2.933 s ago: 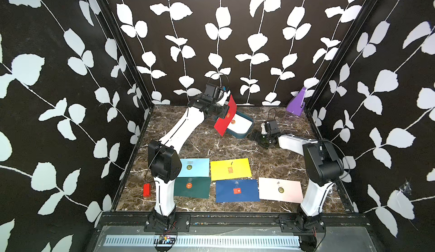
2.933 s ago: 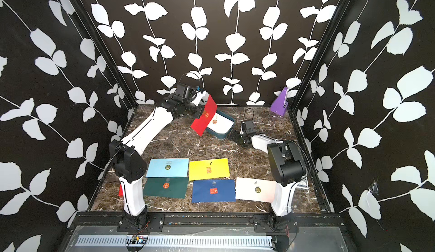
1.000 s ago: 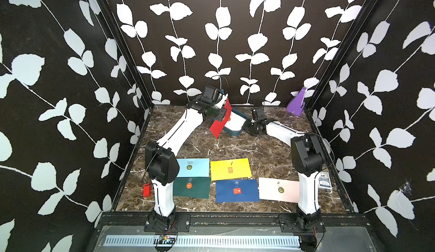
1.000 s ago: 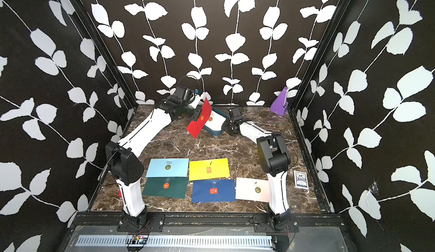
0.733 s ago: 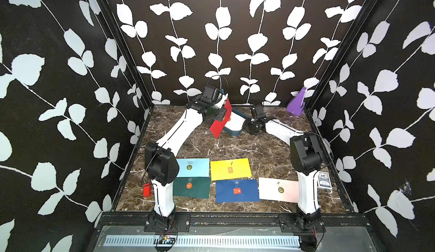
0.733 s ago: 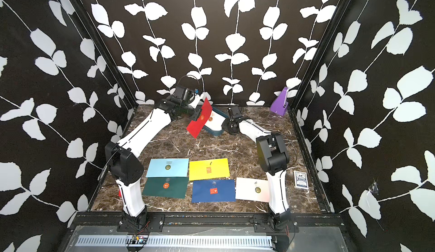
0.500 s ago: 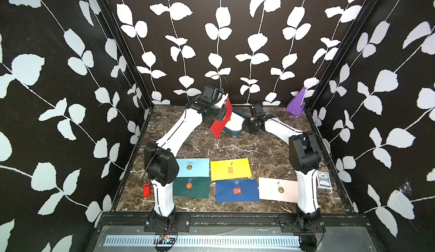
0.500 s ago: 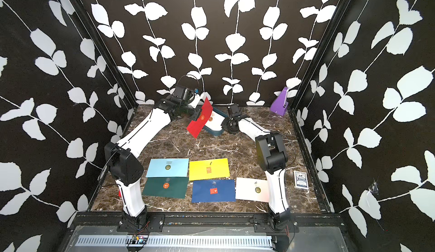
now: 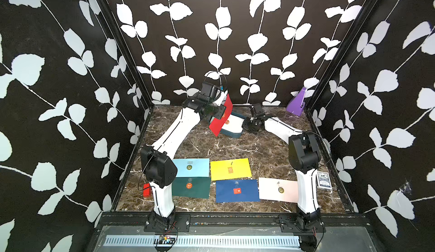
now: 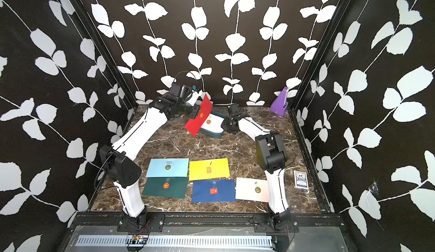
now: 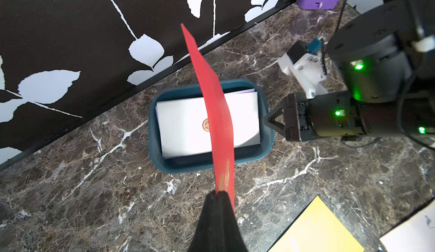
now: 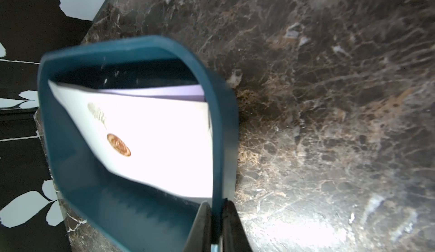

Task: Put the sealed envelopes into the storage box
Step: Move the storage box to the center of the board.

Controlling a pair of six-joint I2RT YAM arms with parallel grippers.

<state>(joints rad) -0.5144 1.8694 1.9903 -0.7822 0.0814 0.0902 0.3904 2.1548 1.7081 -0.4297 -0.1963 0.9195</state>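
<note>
Red flat paper envelope (image 11: 217, 111), edge-on, clamped in left gripper (image 11: 217, 193) directly above teal shallow plastic storage box (image 11: 153, 130), seemingly crosswise to it; right gripper (image 12: 217, 206) pinching its end wall.

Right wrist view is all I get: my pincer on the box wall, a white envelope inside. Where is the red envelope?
Observer: The left pincer holds the red envelope up on edge by the box, not in it.
Operator: How many lie on the table?
Observer: Five, flat at the front: light blue, yellow, green, navy, pink.
Operator: Anything else at the back?
Observer: A purple object in the far corner on the right arm's side, apart from the box.
</note>
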